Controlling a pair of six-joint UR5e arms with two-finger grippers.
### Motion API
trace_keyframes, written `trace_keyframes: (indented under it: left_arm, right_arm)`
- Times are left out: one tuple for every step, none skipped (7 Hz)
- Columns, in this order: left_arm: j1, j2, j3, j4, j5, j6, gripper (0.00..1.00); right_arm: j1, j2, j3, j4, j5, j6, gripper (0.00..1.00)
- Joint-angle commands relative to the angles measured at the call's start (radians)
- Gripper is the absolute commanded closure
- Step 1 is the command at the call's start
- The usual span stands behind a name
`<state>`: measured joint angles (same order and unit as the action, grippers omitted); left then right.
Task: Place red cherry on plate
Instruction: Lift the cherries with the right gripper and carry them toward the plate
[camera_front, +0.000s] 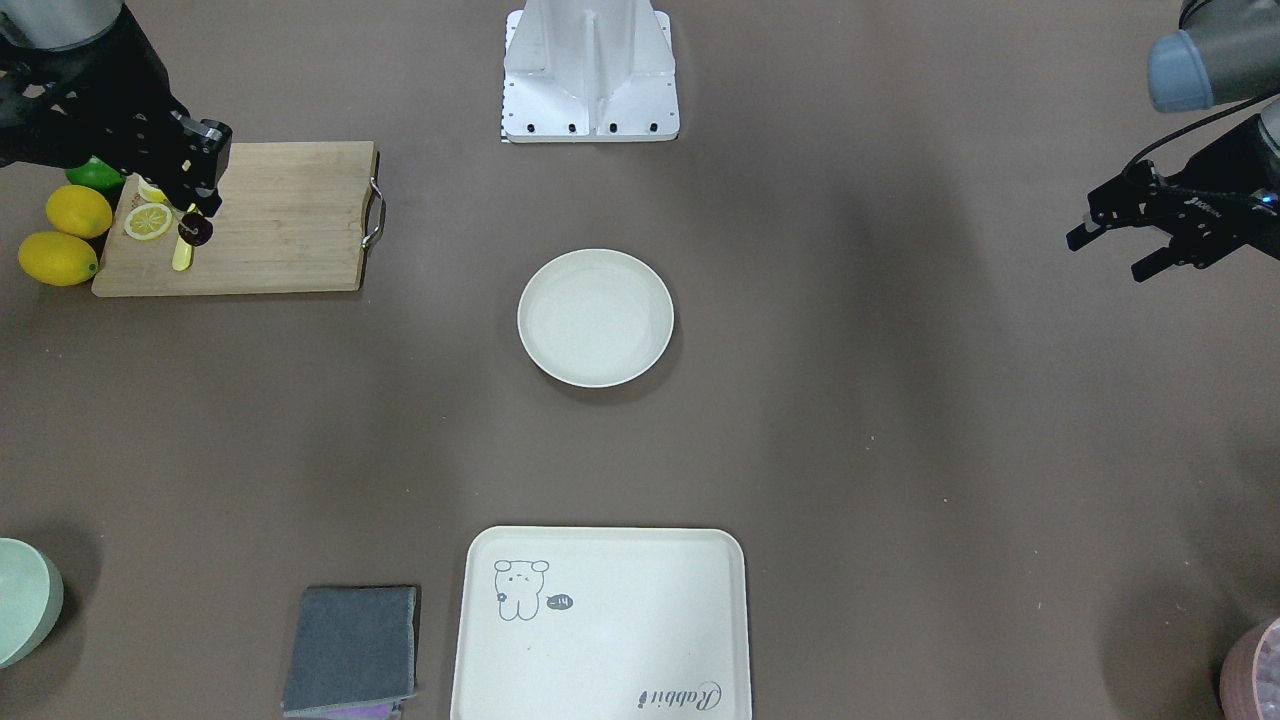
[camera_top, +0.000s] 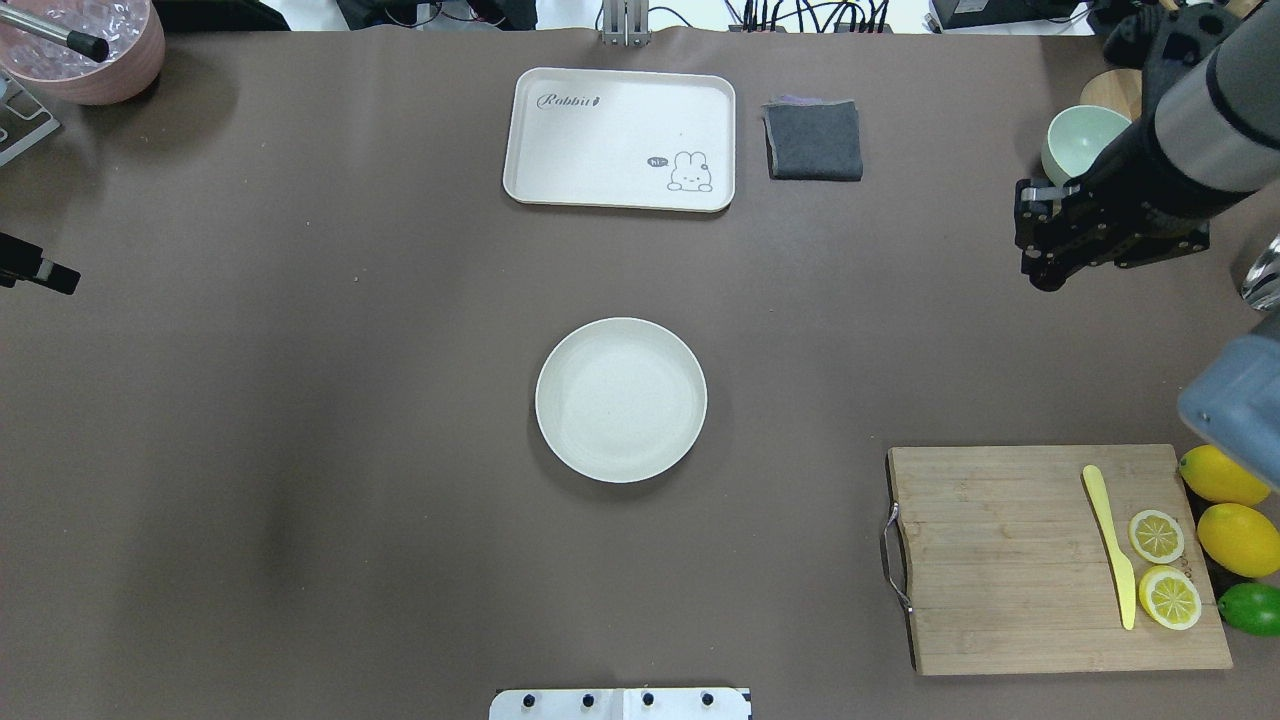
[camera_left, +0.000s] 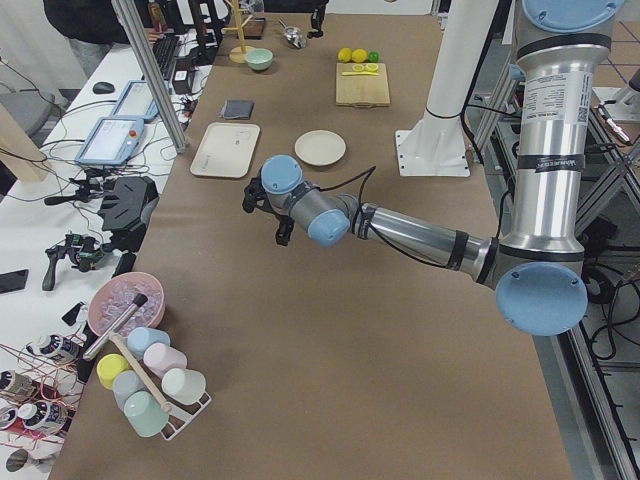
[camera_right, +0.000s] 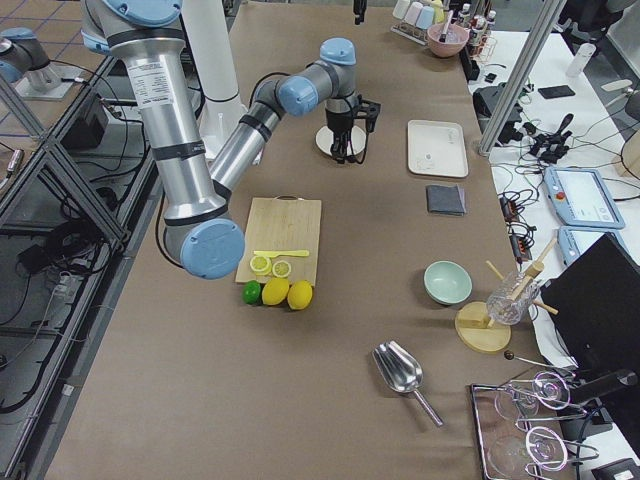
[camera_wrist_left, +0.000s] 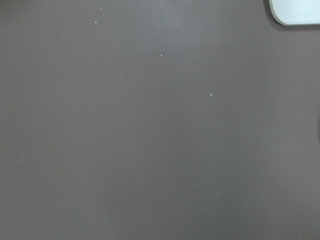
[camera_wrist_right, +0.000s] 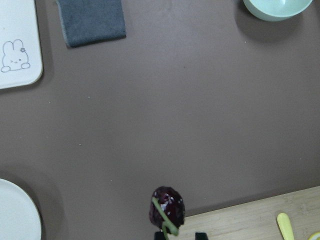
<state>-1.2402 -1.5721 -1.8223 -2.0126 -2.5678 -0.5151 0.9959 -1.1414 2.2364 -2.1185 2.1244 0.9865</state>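
Observation:
The red cherry, dark maroon with a pale green stem, hangs from my right gripper, which is shut on it. In the front-facing view the cherry shows just below the right gripper, raised above the table near the cutting board. From overhead the right gripper hides the cherry. The round cream plate lies bare in the middle of the table, well apart from the cherry; it also shows as the plate and the plate. My left gripper hovers open and holds nothing.
A wooden cutting board carries a yellow knife and two lemon slices, with lemons and a lime beside it. A rabbit tray, a grey cloth, a green bowl and a pink bowl line the far side.

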Motion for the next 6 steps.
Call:
trace_keyframes:
  left_arm:
    - [-0.002, 0.007, -0.005, 0.0, -0.002, -0.002, 0.02]
    - [-0.01, 0.01, -0.003, 0.0, -0.002, 0.0, 0.02]
    - [-0.011, 0.01, 0.001, 0.0, -0.002, 0.0, 0.02]
    - [-0.011, 0.014, 0.0, 0.0, -0.002, -0.002, 0.02]
    - [-0.013, 0.012, 0.005, 0.0, -0.002, -0.002, 0.02]
    - [-0.015, 0.014, 0.003, 0.0, -0.002, -0.002, 0.02]
  right_arm:
    - [0.02, 0.206, -0.114, -0.125, 0.002, -0.037, 1.0]
    - [-0.05, 0.326, -0.197, -0.162, -0.047, 0.001, 1.0]
    - [-0.136, 0.409, -0.275, -0.161, -0.113, 0.073, 1.0]
    - [-0.237, 0.483, -0.346, -0.152, -0.212, 0.166, 1.0]
    - [-0.32, 0.53, -0.397, -0.138, -0.248, 0.231, 1.0]
    - [-0.41, 0.535, -0.443, -0.059, -0.314, 0.3, 1.0]
